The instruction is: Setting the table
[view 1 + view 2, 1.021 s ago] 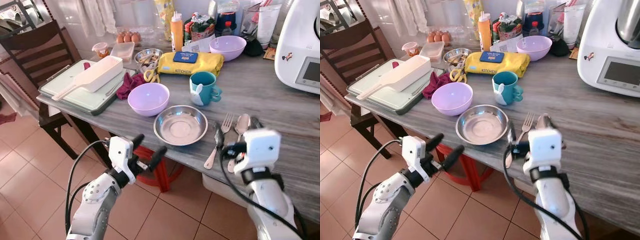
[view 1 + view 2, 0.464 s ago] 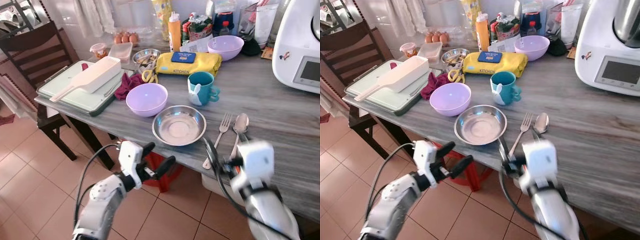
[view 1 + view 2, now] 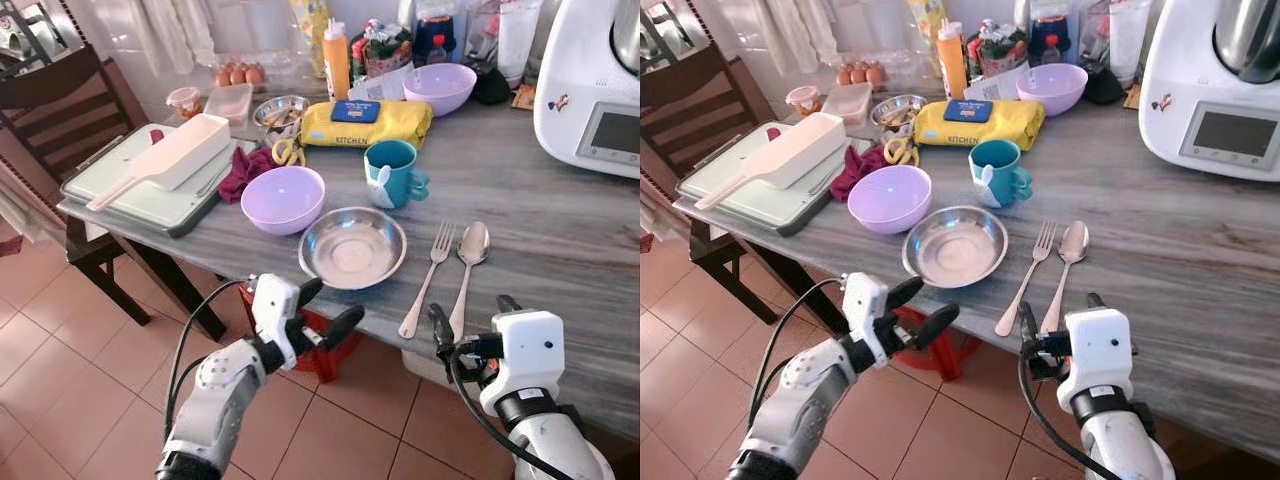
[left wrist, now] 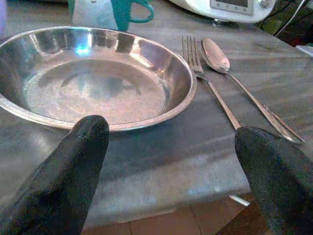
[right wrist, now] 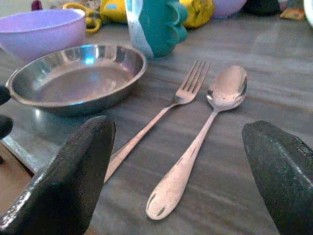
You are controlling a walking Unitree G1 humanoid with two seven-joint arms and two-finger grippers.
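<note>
We see a steel plate (image 3: 352, 247) lying near the front edge of the table (image 3: 560, 230), with a fork (image 3: 428, 277) just to its right and a spoon (image 3: 465, 270) beside the fork, both lengthwise with handles toward the edge. A teal mug (image 3: 393, 174) stands behind the plate and a lilac bowl (image 3: 283, 199) to its left rear. Our left gripper (image 3: 325, 310) hovers off the table edge in front of the plate, fingers spread wide and holding nothing. Our right gripper (image 3: 470, 325) hovers at the edge just short of the fork and spoon handles, fingers likewise spread wide and empty. A tray (image 3: 130, 195) carrying a white scoop (image 3: 165, 160) sits at the table's left end.
</note>
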